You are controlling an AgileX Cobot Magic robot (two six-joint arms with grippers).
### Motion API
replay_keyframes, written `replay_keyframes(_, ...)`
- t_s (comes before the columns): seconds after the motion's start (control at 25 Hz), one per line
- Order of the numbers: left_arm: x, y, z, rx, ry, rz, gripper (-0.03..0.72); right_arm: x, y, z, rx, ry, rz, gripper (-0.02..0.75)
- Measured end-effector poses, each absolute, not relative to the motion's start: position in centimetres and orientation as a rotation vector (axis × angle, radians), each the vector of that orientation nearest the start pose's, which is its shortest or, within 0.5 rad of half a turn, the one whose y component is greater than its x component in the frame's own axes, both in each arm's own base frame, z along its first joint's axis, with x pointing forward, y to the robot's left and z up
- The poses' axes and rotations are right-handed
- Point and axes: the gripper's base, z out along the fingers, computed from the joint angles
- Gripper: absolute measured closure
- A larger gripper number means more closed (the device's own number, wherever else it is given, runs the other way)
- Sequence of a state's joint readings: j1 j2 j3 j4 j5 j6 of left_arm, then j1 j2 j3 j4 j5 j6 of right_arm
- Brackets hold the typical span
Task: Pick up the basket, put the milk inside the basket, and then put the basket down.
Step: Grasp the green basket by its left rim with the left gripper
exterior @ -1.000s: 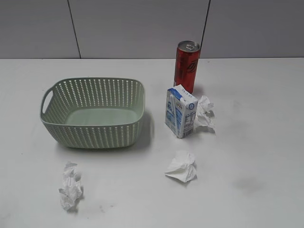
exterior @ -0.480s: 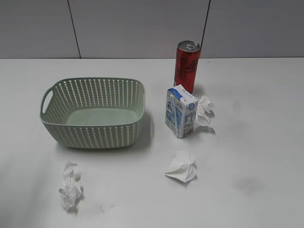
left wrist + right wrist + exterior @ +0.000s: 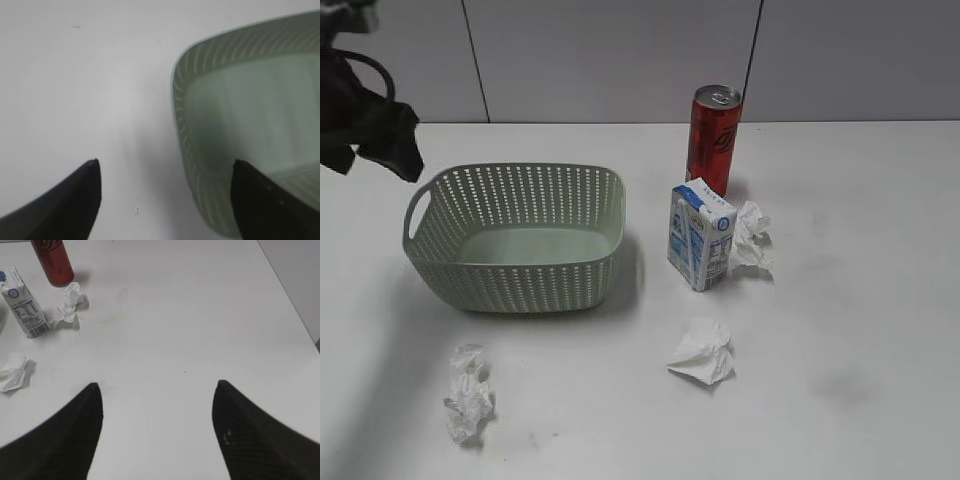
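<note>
The pale green basket (image 3: 510,285) stands empty on the white table, left of centre. The milk (image 3: 700,235), a small white-and-blue carton, stands upright to its right, apart from it. My left gripper (image 3: 380,150) hangs above the basket's left end, near the cut-out handle. In the left wrist view it (image 3: 165,162) is open, one finger over the table and one over the basket's inside (image 3: 185,125); the view is blurred. My right gripper (image 3: 157,385) is open and empty over bare table, well right of the milk (image 3: 25,307). It is out of the exterior view.
A tall red can (image 3: 713,135) stands behind the milk. Crumpled tissues (image 3: 469,392) lie beside the milk (image 3: 752,238), in front of it (image 3: 703,352) and in front of the basket. A grey wall runs behind the table; the table's right edge (image 3: 300,320) shows.
The left arm has come into the exterior view at the upper left, above the basket's left end, casting a shadow. The basket, milk, can and tissues have not moved.
</note>
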State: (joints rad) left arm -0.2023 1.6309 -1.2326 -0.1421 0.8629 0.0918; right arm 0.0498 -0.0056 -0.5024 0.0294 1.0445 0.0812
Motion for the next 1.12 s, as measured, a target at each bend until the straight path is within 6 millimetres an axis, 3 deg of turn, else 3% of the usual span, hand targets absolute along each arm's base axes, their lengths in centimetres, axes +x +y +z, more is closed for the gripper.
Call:
replay_keyframes(0.24, 36.9, -8.6, 20.2, 0.297, 2.859, -0.205, 0.096, -0.6, 0.2, 27.9, 0.03, 2.022, 0.118, 0.22)
replay_keyframes(0.48, 38.1, -9.2, 16.2, 0.252, 2.943, -0.251, 0.119, -0.6, 0.2, 27.9, 0.029, 2.022, 0.117, 0.22)
replay_keyframes(0.6, 38.1, -9.3, 16.0, 0.229, 2.945, -0.278, 0.24, -0.6, 0.2, 27.9, 0.029, 2.022, 0.118, 0.22)
replay_keyframes(0.64, 38.2, -9.4, 16.0, 0.218, 2.943, -0.292, 0.309, -0.6, 0.2, 27.9, 0.029, 2.022, 0.118, 0.22)
replay_keyframes(0.72, 38.2, -9.5, 16.0, 0.205, 2.942, -0.307, 0.527, -0.6, 0.2, 27.9, 0.029, 2.022, 0.118, 0.22)
replay_keyframes(0.8, 38.2, -9.5, 16.0, 0.203, 2.942, -0.31, 0.652, -0.6, 0.2, 27.9, 0.03, 2.022, 0.119, 0.22)
replay_keyframes(0.88, 38.2, -9.5, 16.0, 0.201, 2.94, -0.312, 0.699, -0.6, 0.2, 27.9, 0.03, 2.022, 0.119, 0.22)
replay_keyframes(1.12, 38.1, -9.5, 16.1, 0.146, 2.953, -0.32, 0.703, -0.6, 0.2, 27.9, 0.03, 2.022, 0.119, 0.22)
